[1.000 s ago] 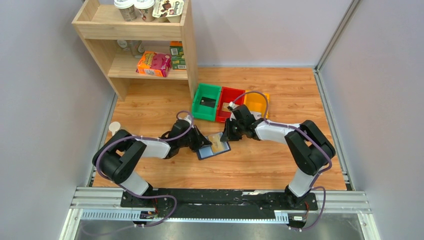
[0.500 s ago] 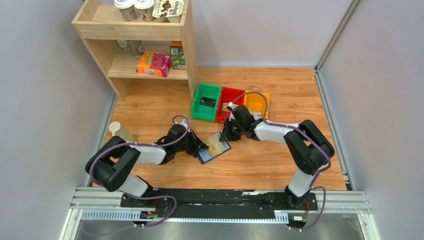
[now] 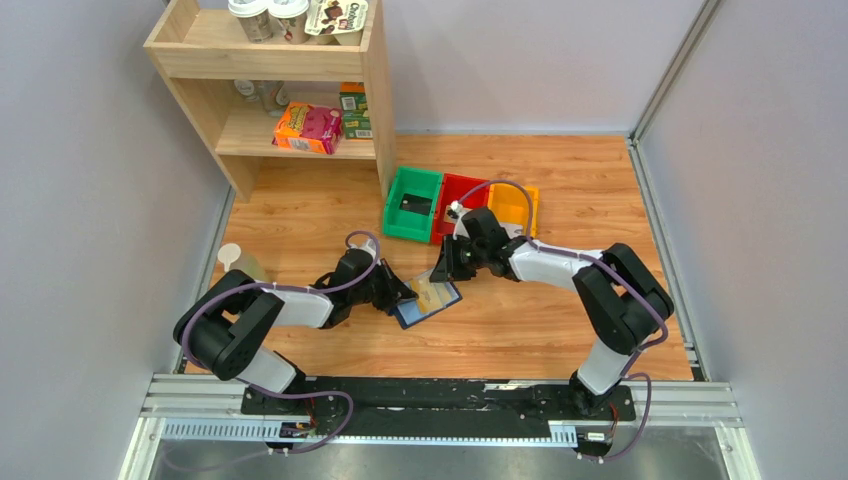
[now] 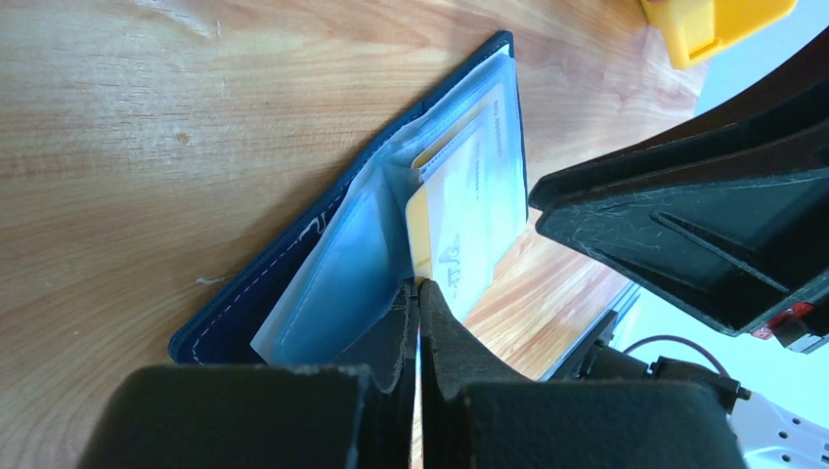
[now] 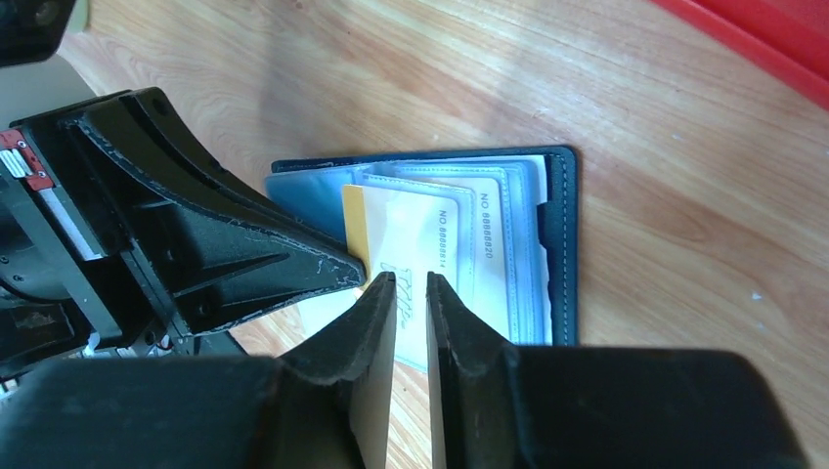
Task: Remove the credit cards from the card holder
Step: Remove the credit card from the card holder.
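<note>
The navy card holder (image 3: 427, 300) lies open on the wooden floor between both arms, its blue-grey sleeves (image 4: 342, 283) facing up. A white credit card with a yellow-gold band (image 5: 411, 239) sticks partway out of an inner pocket; another pale card (image 5: 494, 254) sits deeper in the sleeves. My left gripper (image 4: 418, 285) is shut, its tips touching the sleeve edge beside the gold-banded card (image 4: 469, 205). My right gripper (image 5: 411, 278) hovers just over that card, jaws a narrow gap apart with nothing clamped. In the top view the left gripper (image 3: 398, 296) and right gripper (image 3: 440, 272) flank the holder.
Green (image 3: 412, 204), red (image 3: 455, 195) and yellow (image 3: 513, 205) bins stand in a row just behind the right gripper. A wooden shelf (image 3: 300, 100) with boxes and cups stands at the back left. A pale bottle (image 3: 240, 262) stands by the left wall.
My right gripper's jaws have parted slightly over the card. The left arm shifted slightly and its jaws stayed shut; the holder turned a little under it.
</note>
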Motion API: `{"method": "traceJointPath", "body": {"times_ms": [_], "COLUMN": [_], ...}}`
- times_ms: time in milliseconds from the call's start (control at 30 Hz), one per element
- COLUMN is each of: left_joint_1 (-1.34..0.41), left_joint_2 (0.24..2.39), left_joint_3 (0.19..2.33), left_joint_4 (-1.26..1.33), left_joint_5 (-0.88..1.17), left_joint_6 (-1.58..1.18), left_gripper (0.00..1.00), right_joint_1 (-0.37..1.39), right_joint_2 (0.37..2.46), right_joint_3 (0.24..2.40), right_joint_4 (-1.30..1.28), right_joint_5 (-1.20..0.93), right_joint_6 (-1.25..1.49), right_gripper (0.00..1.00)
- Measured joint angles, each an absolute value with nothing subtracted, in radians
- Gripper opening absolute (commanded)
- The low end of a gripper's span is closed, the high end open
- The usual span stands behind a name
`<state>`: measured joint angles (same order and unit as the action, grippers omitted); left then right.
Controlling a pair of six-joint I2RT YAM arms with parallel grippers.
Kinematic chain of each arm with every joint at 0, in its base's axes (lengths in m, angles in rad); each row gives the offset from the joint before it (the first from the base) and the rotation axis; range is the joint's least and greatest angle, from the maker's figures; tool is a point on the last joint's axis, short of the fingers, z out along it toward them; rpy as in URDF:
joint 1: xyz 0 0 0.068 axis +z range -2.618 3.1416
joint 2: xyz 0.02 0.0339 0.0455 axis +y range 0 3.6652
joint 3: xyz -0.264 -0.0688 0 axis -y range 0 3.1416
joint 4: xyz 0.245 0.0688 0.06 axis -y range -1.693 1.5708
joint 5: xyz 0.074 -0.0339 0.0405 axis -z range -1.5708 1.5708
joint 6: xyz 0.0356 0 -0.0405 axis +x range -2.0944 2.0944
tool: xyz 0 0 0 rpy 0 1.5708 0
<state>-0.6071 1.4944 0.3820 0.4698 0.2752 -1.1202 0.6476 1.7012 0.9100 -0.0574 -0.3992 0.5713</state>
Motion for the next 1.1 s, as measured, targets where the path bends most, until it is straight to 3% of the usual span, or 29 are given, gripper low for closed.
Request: {"method": "traceJointPath", "body": {"times_ms": [600,767,867,1100], "left_joint_1": [-0.607,-0.607,-0.607,-0.607], "left_joint_2": [1.481,1.468,1.471,1.507], "left_joint_3": [0.369,0.360,0.360,0.360], "left_joint_4": [0.468,0.468,0.469,0.514], "left_joint_5": [0.263,0.254,0.253,0.262], "left_joint_6": [-1.122,-1.122,-1.124,-1.140], "left_gripper": [0.00,0.21,0.28,0.25], "right_joint_1": [0.607,0.607,0.606,0.605], "right_joint_2": [1.775,1.776,1.777,1.779], "right_joint_3": [0.863,0.863,0.863,0.863], "right_joint_4": [0.043,0.044,0.047,0.049], "right_joint_5": [-0.456,-0.457,-0.461,-0.465], "right_joint_6": [0.591,0.591,0.591,0.596], "right_gripper": [0.12,0.12,0.12,0.12]}}
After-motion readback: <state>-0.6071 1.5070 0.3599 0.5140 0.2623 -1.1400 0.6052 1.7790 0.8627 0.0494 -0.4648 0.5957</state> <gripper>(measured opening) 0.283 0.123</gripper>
